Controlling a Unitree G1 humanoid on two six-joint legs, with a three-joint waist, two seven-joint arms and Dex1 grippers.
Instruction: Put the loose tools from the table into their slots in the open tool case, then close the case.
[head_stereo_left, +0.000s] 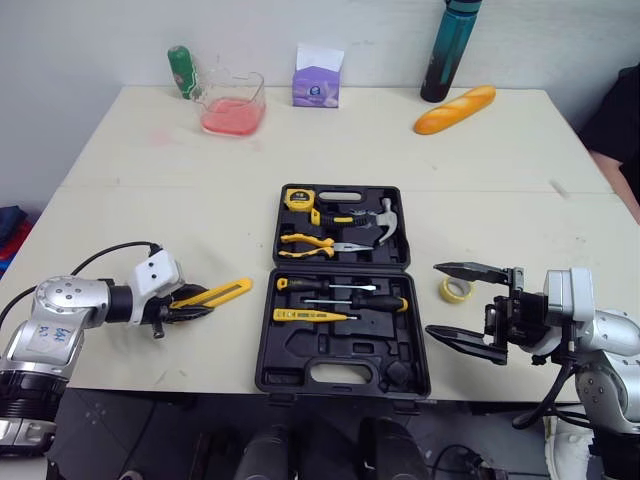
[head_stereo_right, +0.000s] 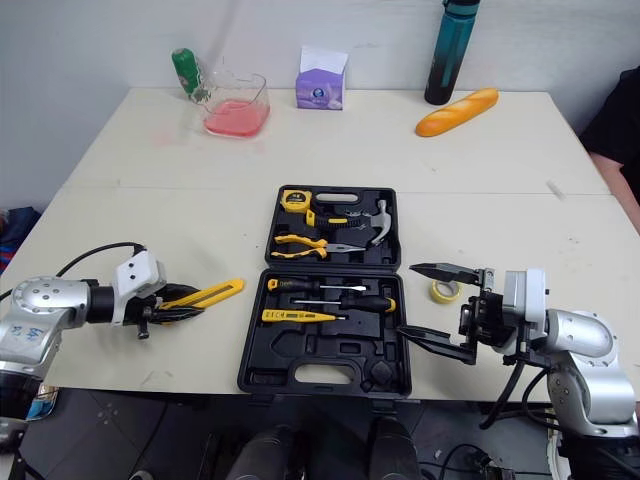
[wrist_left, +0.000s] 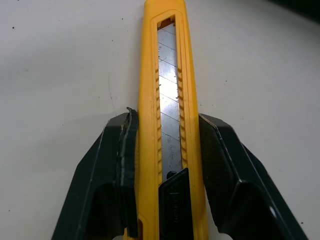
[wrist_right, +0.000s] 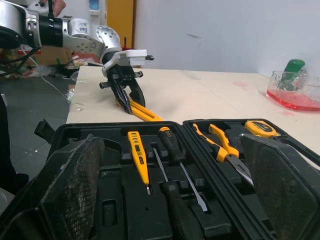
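Observation:
The open black tool case (head_stereo_left: 330, 352) lies at the table's front middle. Its lid holds a tape measure (head_stereo_left: 298, 197), a hammer (head_stereo_left: 380, 222) and pliers (head_stereo_left: 305, 243). Screwdrivers (head_stereo_left: 345, 298) and a yellow tester (head_stereo_left: 310, 315) sit in the base. A yellow utility knife (head_stereo_left: 225, 292) lies on the table left of the case, with my left gripper (head_stereo_left: 193, 308) shut on its rear end; both fingers press its sides in the left wrist view (wrist_left: 167, 117). My right gripper (head_stereo_left: 433, 299) hangs open just right of the case, next to a yellow tape roll (head_stereo_left: 456, 290).
Along the far edge stand a green bottle (head_stereo_left: 181, 72), a clear container of pink liquid (head_stereo_left: 232, 105), a purple tissue box (head_stereo_left: 317, 80) and a dark bottle (head_stereo_left: 448, 50), with a bread loaf (head_stereo_left: 455, 110) nearby. A person's sleeve (head_stereo_left: 615, 125) shows at the right edge.

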